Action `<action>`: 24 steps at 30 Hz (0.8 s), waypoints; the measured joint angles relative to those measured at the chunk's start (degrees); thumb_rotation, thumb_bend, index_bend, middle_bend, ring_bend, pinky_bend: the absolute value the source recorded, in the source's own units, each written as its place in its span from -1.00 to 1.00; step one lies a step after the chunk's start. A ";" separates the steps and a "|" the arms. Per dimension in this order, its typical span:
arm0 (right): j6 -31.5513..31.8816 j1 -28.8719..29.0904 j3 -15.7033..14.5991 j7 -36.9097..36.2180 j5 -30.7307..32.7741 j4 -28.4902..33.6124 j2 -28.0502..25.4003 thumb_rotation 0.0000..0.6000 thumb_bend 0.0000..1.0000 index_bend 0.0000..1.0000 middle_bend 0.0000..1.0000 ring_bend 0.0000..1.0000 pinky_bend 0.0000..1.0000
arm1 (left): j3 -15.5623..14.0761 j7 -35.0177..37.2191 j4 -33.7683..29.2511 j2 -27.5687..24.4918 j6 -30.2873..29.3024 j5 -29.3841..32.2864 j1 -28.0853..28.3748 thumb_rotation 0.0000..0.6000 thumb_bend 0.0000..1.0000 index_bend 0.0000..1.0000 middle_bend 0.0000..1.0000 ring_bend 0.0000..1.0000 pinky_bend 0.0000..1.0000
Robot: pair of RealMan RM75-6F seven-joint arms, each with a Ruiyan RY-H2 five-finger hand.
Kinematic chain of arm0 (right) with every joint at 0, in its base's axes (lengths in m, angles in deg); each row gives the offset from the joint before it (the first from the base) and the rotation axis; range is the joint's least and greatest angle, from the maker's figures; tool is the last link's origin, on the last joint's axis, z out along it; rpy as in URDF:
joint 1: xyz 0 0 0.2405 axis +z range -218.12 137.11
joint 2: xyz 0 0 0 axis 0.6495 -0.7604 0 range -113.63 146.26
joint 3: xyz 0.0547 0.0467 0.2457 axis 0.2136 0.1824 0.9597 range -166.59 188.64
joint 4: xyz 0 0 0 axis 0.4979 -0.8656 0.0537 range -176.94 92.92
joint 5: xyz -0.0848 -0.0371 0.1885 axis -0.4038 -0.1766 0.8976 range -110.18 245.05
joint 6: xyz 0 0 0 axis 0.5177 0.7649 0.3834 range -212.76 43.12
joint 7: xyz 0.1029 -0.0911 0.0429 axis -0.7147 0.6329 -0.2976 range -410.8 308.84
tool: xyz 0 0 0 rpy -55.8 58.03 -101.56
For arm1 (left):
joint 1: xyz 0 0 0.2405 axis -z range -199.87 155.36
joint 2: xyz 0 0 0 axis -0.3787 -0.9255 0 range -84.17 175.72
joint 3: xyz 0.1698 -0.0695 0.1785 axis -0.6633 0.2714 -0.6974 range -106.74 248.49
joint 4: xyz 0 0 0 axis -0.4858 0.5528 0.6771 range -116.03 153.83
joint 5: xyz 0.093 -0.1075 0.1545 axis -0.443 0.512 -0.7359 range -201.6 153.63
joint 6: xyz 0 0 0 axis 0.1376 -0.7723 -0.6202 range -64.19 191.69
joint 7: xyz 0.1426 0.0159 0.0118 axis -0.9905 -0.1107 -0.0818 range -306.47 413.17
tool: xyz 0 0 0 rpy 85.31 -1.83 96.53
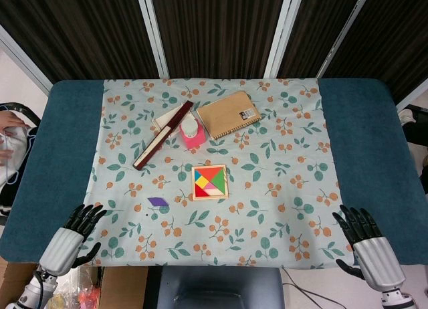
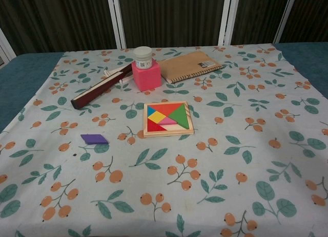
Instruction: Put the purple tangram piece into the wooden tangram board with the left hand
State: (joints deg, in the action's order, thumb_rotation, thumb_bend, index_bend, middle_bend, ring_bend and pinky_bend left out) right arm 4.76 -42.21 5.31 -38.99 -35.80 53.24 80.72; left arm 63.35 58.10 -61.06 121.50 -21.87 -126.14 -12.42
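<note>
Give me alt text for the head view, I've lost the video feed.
A purple tangram piece lies on the floral tablecloth, apart from and left of the wooden tangram board. Both robot hands hover open above the table's near edge, left robot hand and right robot hand. Farther back lie a dark red box, pink block and tan notebook.

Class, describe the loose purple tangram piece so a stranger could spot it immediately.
Start at the floral-print tablecloth and find the square wooden tangram board near its middle. Look toward the robot's left, slightly nearer the front edge: the flat purple parallelogram tangram piece lies alone on the cloth, the only piece outside the board.
</note>
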 measured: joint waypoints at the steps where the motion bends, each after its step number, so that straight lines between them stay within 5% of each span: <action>1: 0.04 -0.03 -0.02 -0.02 -0.02 -0.01 -0.02 1.00 -0.76 -1.00 -1.00 -1.00 -1.00 | -0.05 -0.02 0.03 0.05 0.10 -0.04 0.03 1.00 -0.20 -0.98 -0.93 -1.00 -0.91; 7: 0.17 -0.23 0.01 0.08 0.33 -0.11 -0.10 1.00 -0.76 -1.00 -1.00 -1.00 -1.00 | 0.08 -0.02 0.73 1.57 1.37 -0.14 0.74 1.00 -0.20 -0.97 -0.85 -0.90 -0.81; 10: 0.00 -0.25 0.16 0.30 0.74 -0.12 -0.09 1.00 -0.76 -1.00 -1.00 -1.00 -1.00 | 0.98 -0.03 1.75 4.30 1.66 0.25 1.16 1.00 -0.20 -0.90 -0.27 -0.13 -0.06; 12: -0.19 -0.16 0.33 0.33 0.96 0.01 -0.02 1.00 -0.76 -1.00 -1.00 -1.00 -1.00 | 1.79 0.72 2.53 7.16 1.78 0.62 1.55 1.00 -0.20 -0.80 0.38 0.60 0.77; 14: -0.45 -0.01 0.43 0.41 1.04 0.16 0.10 1.00 -0.76 -1.00 -1.00 -1.00 -1.00 | 2.26 1.89 2.79 9.78 2.58 1.50 2.03 1.00 -0.20 -0.75 0.73 0.93 1.00; 18: -1.16 0.33 0.44 0.62 1.06 0.32 0.22 1.00 -0.76 -1.00 -1.00 -1.00 -1.00 | 3.66 1.02 1.22 11.99 8.71 5.51 3.63 1.00 -0.20 -0.69 0.98 1.00 1.00; 24: -2.31 0.86 0.35 0.75 1.36 0.81 0.10 1.00 -0.76 -1.00 -1.00 -1.00 -1.00 | 8.95 -12.00 -3.55 15.15 15.94 15.44 6.57 1.00 -0.21 -0.53 1.00 1.00 1.00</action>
State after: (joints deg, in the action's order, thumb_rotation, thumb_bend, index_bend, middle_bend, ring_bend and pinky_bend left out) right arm 2.45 -41.35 5.66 -38.24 -34.44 54.05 80.82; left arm 72.30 46.10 -64.61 136.65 -5.93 -110.70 -5.85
